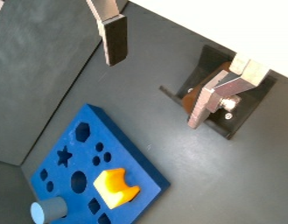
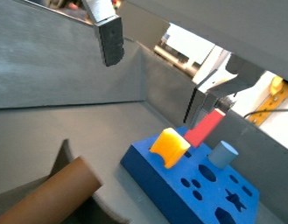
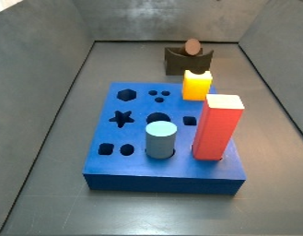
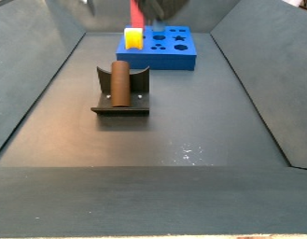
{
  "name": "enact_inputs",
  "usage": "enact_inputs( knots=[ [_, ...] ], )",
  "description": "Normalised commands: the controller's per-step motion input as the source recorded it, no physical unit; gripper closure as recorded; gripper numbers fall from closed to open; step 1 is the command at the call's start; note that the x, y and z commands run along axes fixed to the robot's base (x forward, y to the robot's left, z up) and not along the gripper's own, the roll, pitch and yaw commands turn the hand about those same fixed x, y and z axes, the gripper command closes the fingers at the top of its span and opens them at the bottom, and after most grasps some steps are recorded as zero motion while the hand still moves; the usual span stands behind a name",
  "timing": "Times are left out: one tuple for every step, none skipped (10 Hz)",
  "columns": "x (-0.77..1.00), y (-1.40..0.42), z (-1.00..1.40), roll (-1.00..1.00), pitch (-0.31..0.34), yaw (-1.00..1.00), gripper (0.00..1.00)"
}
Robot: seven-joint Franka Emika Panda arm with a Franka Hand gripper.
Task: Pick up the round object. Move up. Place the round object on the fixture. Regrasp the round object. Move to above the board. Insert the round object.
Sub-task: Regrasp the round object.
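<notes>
The round object, a reddish-brown peg (image 4: 118, 80), lies in the curved notch of the dark fixture (image 4: 122, 105); a side view shows its round end (image 3: 192, 46) above the fixture (image 3: 187, 63). My gripper (image 1: 156, 92) is open with its jaws wide apart and nothing between them. In a wrist view one finger (image 1: 214, 98) partly covers the peg (image 1: 193, 99) on the fixture (image 1: 214, 61); the other finger (image 1: 113, 39) hangs over bare floor. The blue board (image 3: 122, 138) lies beyond the fixture (image 4: 168, 56). The gripper (image 2: 151, 90) shows no piece in the other wrist view either.
On the board stand a yellow notched block (image 3: 197, 85), a tall red block (image 3: 217, 127) and a light blue-grey cylinder (image 3: 160, 140). Grey walls (image 3: 43, 101) enclose the dark floor on the sides.
</notes>
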Motion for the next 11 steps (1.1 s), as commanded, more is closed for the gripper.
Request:
enact_inputs(
  knots=[
    [-0.03, -0.27, 0.03, 1.0, 0.048, 0.01, 0.0],
    [-0.04, -0.08, 0.05, 1.0, 0.046, 0.01, 0.0],
    [-0.04, -0.03, 0.03, 1.0, 0.043, 0.01, 0.0],
    [-0.04, -0.04, 0.02, 1.0, 0.04, 0.01, 0.0],
    [-0.03, -0.04, 0.01, 1.0, 0.035, 0.01, 0.0],
    [-0.04, -0.04, 0.02, 1.0, 0.031, 0.01, 0.0],
    [-0.04, -0.03, 0.02, 1.0, 0.026, 0.01, 0.0],
    [-0.04, -0.02, 0.01, 1.0, 0.022, 0.01, 0.0],
    [-0.03, -0.03, 0.0, 1.0, 0.016, 0.01, 0.0],
    [-0.03, -0.03, 0.01, 1.0, 0.012, 0.01, 0.0],
    [-0.03, -0.02, 0.01, 1.0, 0.007, 0.01, 0.0]
  ],
)
